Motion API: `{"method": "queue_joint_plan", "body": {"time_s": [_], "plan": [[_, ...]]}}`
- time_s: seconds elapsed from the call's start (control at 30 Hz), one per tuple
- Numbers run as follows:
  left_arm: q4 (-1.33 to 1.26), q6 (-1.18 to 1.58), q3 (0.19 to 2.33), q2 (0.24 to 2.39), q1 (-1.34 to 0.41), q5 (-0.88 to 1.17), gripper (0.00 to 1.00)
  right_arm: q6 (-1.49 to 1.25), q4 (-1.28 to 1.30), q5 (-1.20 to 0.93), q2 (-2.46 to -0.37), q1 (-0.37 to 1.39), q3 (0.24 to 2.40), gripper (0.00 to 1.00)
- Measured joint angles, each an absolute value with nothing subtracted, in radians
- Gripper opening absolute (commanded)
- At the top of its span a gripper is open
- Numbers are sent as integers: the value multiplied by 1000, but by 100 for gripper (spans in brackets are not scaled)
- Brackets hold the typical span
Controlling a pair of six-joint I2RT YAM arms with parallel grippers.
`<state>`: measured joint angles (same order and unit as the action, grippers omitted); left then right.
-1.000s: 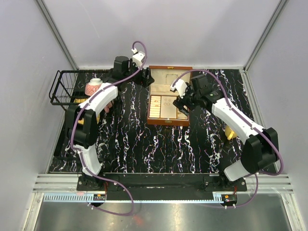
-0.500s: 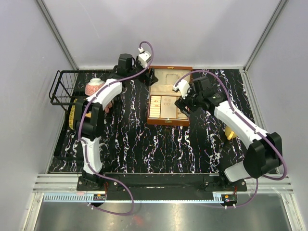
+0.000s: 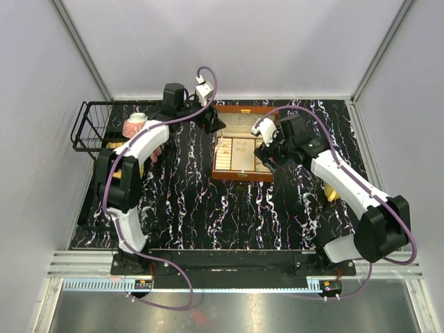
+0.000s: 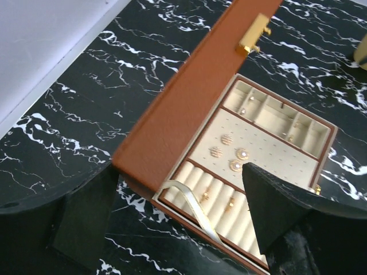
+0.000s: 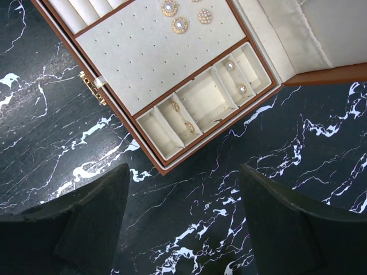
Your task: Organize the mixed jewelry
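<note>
top external, outstretched left end effector (image 3: 214, 121) spread at box lid (image 3: 243, 109), right end effector (image 3: 266, 157) spread

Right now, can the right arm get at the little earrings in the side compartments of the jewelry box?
Probably yes. The right gripper hangs open just off that edge of the box, the earrings lie uncovered in the side compartments, and the lid is not over them.

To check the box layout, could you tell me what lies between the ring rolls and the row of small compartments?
A cream perforated pad holding round gold studs fills that stretch; the right wrist view shows it best.
</note>
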<state>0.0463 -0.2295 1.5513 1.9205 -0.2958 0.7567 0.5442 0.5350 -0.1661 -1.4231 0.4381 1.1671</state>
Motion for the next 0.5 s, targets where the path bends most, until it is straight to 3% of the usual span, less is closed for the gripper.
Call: {"method": "queue_joint_plan", "body": {"time_s": [0.5], "plan": [[76, -249, 1254, 1589, -321, 777, 91, 526, 547, -174, -1295, 438, 1156, 82]]}}
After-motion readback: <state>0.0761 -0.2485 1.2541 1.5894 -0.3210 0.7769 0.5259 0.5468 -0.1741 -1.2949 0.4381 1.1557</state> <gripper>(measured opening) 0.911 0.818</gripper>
